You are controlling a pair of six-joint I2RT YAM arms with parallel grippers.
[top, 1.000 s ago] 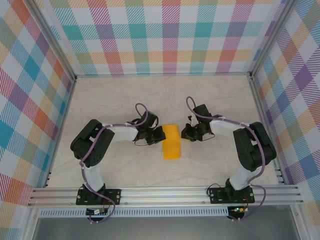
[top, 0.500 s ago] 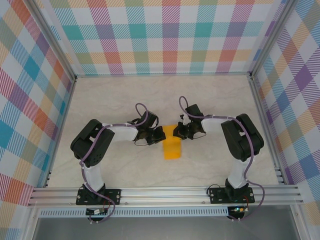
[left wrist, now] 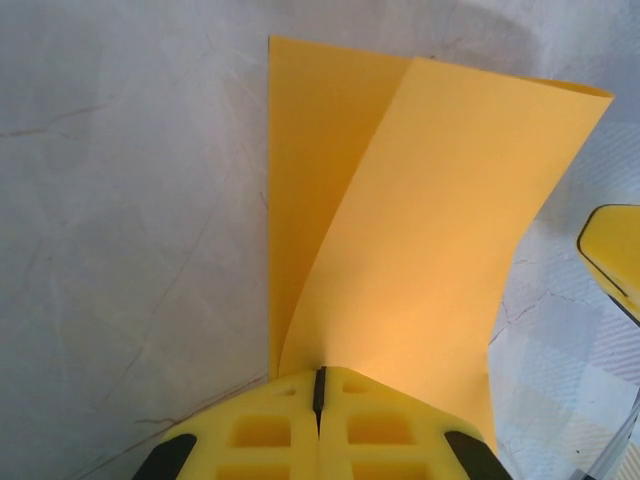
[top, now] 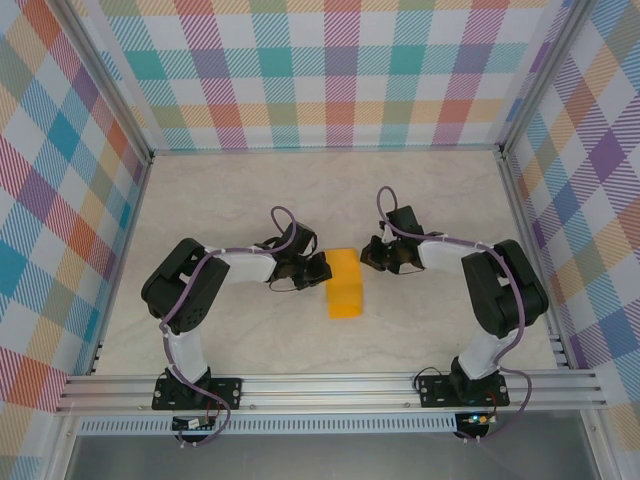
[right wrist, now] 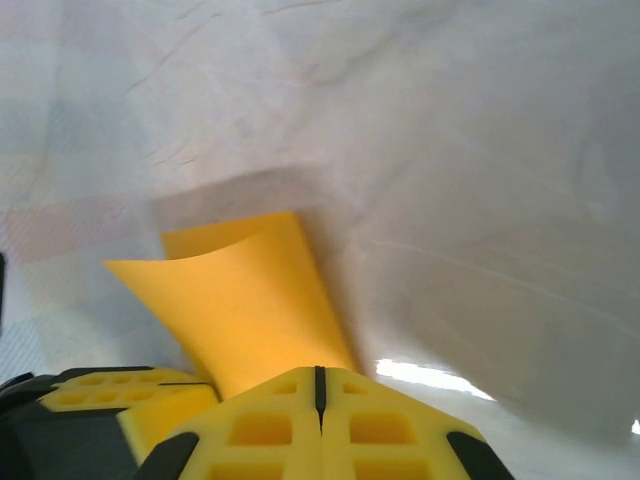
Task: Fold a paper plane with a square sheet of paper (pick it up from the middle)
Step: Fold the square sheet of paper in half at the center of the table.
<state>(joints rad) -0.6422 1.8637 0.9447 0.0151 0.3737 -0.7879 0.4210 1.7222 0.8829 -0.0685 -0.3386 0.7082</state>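
Left gripper, jaws shut tight, is touching the folded edge of the square sheet of paper; right gripper, likewise closed, is sitting just beside it

matt smooth orange paper sheet, pale veined stone-look table, yellow plastic left claw

Bright even light, soft shadows; wrist views blurry near lens.

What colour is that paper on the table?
The paper is plain orange, with no markings; the left wrist view shows it best.
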